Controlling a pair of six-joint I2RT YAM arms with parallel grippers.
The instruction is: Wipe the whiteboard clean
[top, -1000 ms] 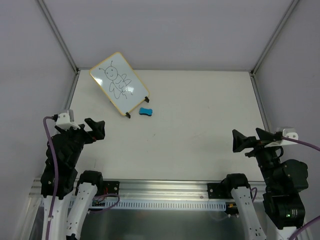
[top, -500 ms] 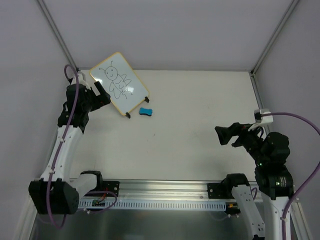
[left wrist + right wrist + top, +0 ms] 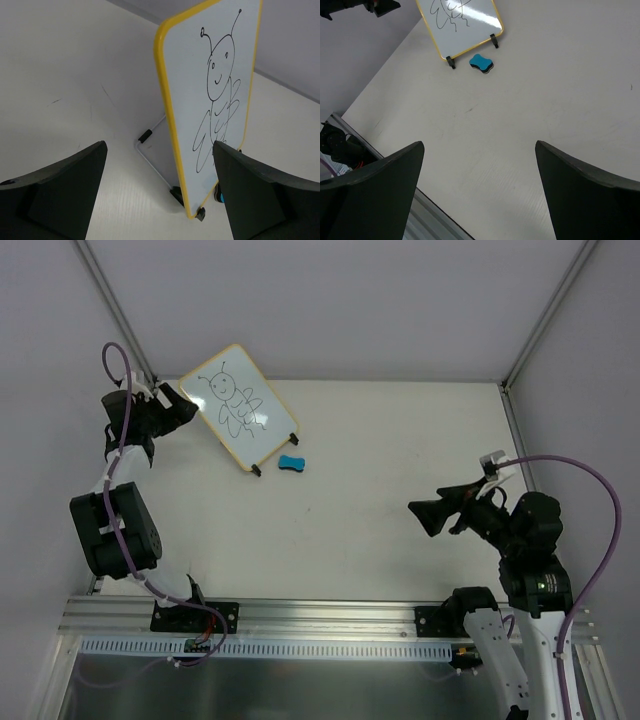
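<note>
The whiteboard (image 3: 240, 408) stands tilted on two black feet at the back left, with a yellow frame and a black bug doodle. It also shows in the left wrist view (image 3: 215, 100) and the right wrist view (image 3: 465, 20). A blue eraser (image 3: 291, 463) lies on the table by its right foot, also in the right wrist view (image 3: 481, 63). My left gripper (image 3: 180, 408) is open and empty at the board's left edge, which sits ahead between its fingers (image 3: 160, 150). My right gripper (image 3: 420, 515) is open and empty above the table's right half (image 3: 480, 145).
Grey walls and metal corner posts (image 3: 120, 320) close in the back and sides, right behind the whiteboard. A wire stand (image 3: 150, 150) props the board from behind. The aluminium rail (image 3: 320, 625) runs along the near edge.
My left arm has swung from the near left up to the board's left edge. My right gripper has moved leftward and down over the table. Board and eraser have not moved.
</note>
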